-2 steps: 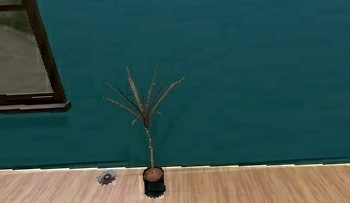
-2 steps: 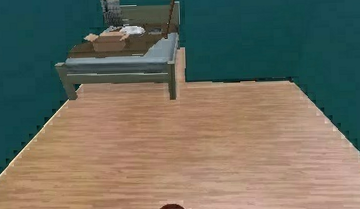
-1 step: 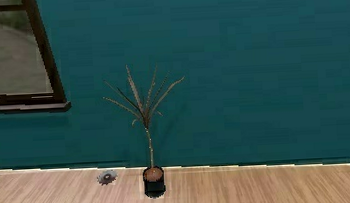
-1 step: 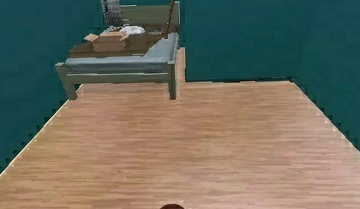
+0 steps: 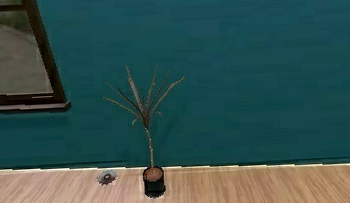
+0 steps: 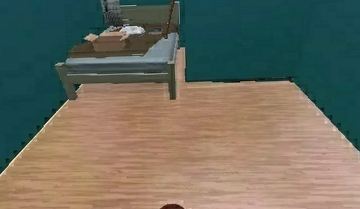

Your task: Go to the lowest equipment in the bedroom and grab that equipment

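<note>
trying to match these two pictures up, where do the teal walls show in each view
forward view: the teal walls take the upper part, behind the potted plant, with a window at the left edge.
arm side view: the teal walls run across the top behind the bed and down both sides.
shared landmark: the wooden floor that meets them.

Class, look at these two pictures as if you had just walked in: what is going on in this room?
A wheeled robot stands in a bedroom, facing a teal wall with a window on the forward view's left. A potted plant stands at the foot of the wall, and a small dark thing lies on the floor just left of the pot. Out to the arm side, wooden floor runs to a bed with a brown box on it. The robot seems to be searching, not grabbing.
</note>
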You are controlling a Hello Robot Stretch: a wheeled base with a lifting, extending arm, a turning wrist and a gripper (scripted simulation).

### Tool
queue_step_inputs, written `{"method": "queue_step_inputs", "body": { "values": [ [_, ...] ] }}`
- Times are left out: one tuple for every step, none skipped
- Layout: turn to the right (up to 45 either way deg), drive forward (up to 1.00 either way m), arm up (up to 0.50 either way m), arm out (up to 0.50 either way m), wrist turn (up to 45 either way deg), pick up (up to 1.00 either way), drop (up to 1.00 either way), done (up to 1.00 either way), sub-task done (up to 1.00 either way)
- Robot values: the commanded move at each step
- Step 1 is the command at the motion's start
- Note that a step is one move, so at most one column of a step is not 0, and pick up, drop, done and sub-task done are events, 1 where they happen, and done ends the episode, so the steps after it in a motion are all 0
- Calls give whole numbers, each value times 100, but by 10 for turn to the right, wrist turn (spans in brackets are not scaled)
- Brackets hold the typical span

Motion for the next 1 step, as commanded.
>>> {"method": "queue_step_inputs", "body": {
  "values": [
    [0,0,0,0,0,100,0,0,0]
  ]
}}
